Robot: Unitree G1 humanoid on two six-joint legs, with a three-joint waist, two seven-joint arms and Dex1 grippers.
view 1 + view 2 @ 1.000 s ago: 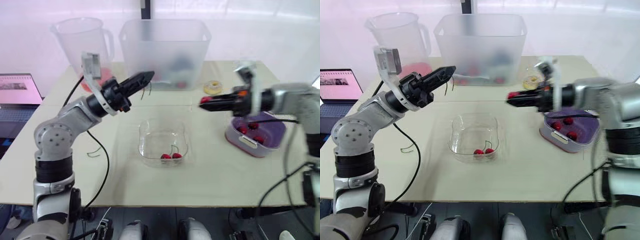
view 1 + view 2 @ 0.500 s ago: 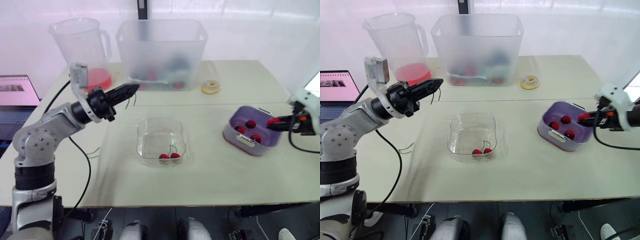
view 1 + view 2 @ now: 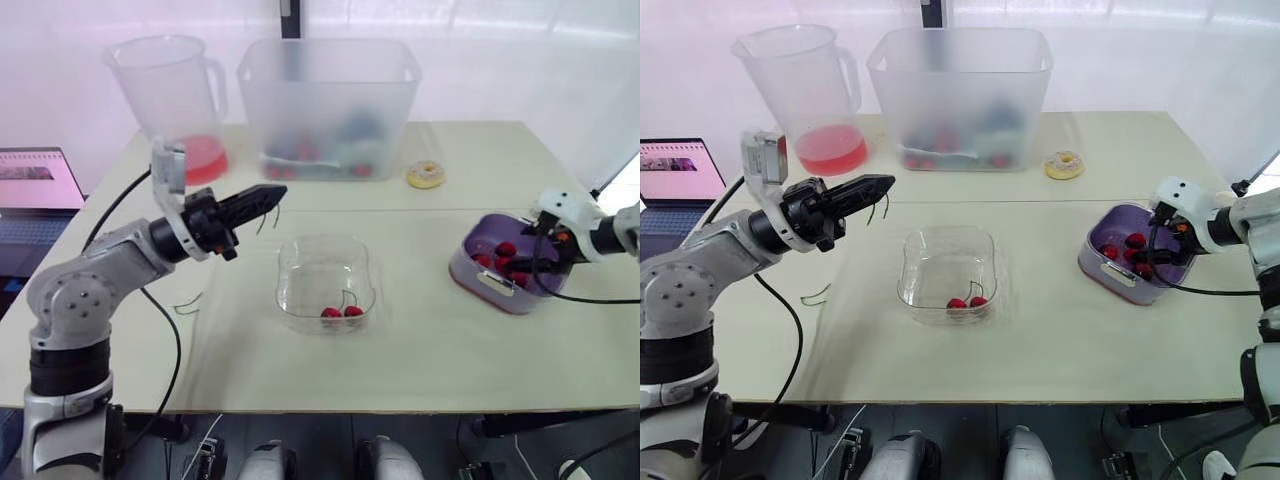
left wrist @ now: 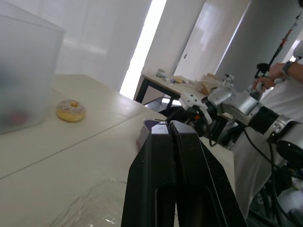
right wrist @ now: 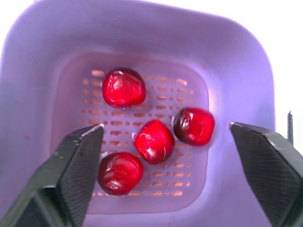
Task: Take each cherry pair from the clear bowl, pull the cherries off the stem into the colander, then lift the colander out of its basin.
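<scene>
My left hand (image 3: 272, 191) is pressed together, with a bare stem (image 3: 268, 214) hanging from its tips, and it hovers above the counter (image 3: 420, 350) at about 10 o'clock from the bowl (image 3: 296, 250). My right hand (image 5: 165, 128) is spread wide over the colander (image 5: 236, 71), which sits out at 3 o'clock from the bowl and holds 4 loose cherries (image 5: 124, 87). 1 cherry pair (image 3: 342, 312) is left, lying against the bowl's 6 o'clock wall, the 2 fruits side by side along the 9-to-3 line and their stems rising toward 12. From my left hand the pair lies at roughly 5 o'clock and lower; my left hand looks the nearer of the 2, though I judge it has to shed the stem first
</scene>
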